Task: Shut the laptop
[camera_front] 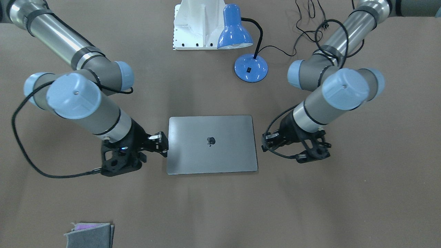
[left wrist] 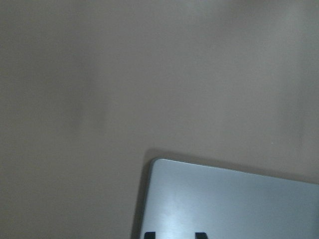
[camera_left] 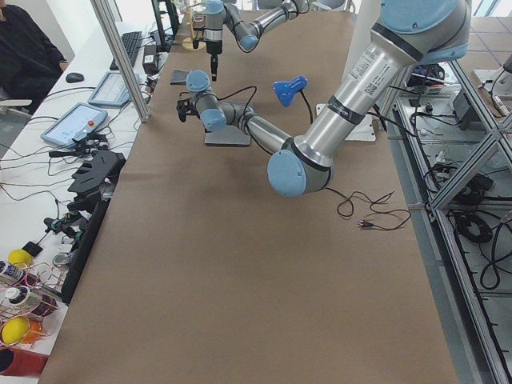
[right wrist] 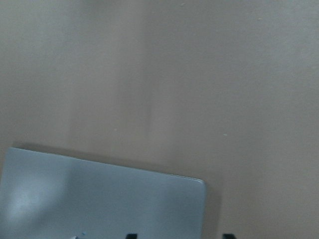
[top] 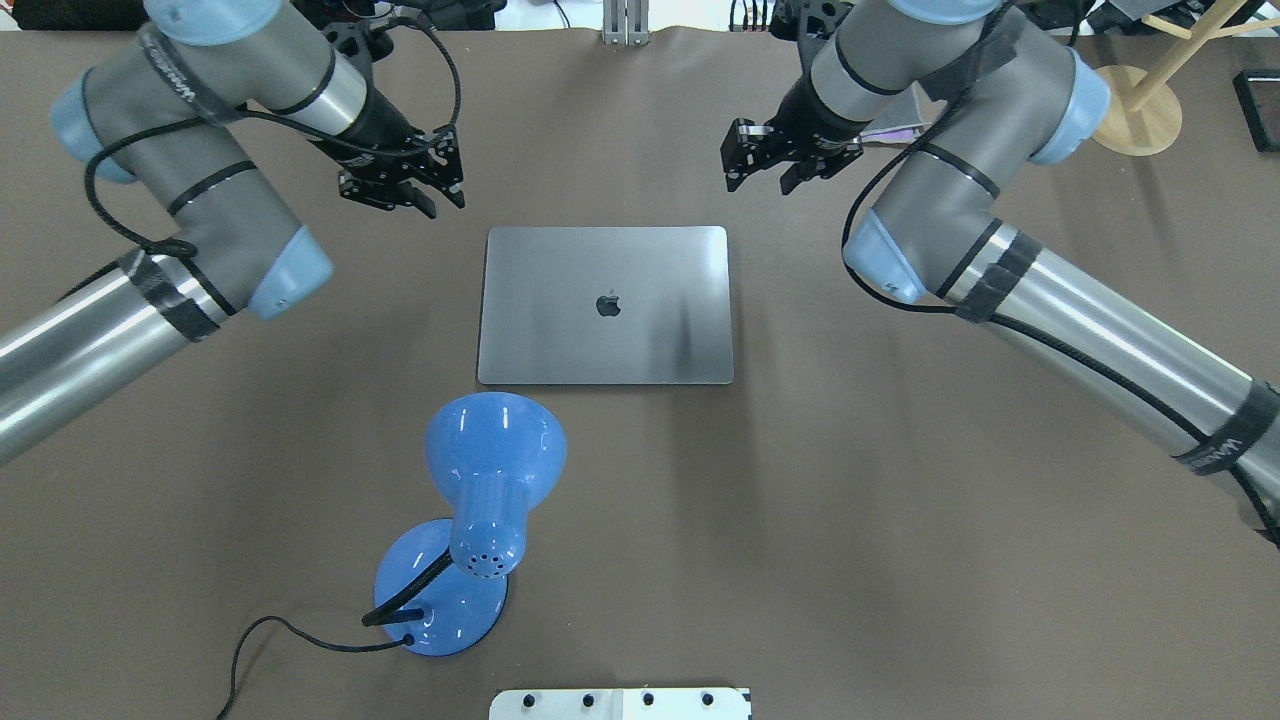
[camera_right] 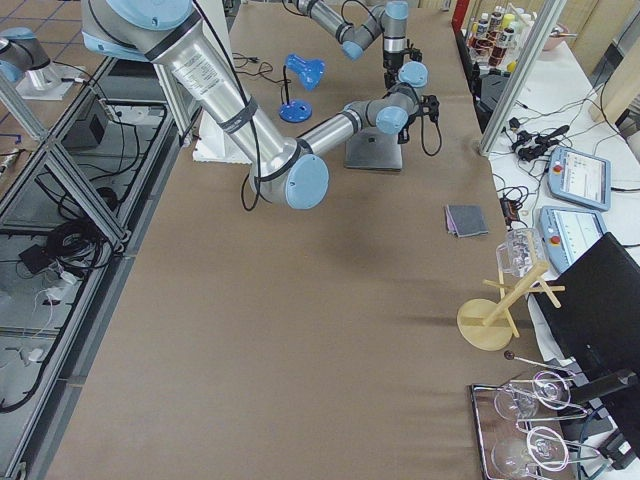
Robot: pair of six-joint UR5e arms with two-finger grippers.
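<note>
The space-grey laptop (camera_front: 220,155) lies flat on the brown table with its lid down and the dark apple logo facing up; it also shows in the overhead view (top: 560,320). My left gripper (top: 418,188) is open and empty, raised just off the laptop's far left corner. My right gripper (top: 762,165) is open and empty off the far right corner. In the front-facing view the left gripper (camera_front: 265,143) and the right gripper (camera_front: 161,144) flank the laptop's sides. Each wrist view shows one lid corner, left (left wrist: 224,204) and right (right wrist: 99,199).
A blue desk lamp (top: 490,450) with a black cord stands on my side of the laptop, next to a white base block (camera_front: 193,24). A small folded grey cloth (camera_front: 89,235) lies near the far table edge. Loose black cables (camera_front: 310,20) lie by the left arm.
</note>
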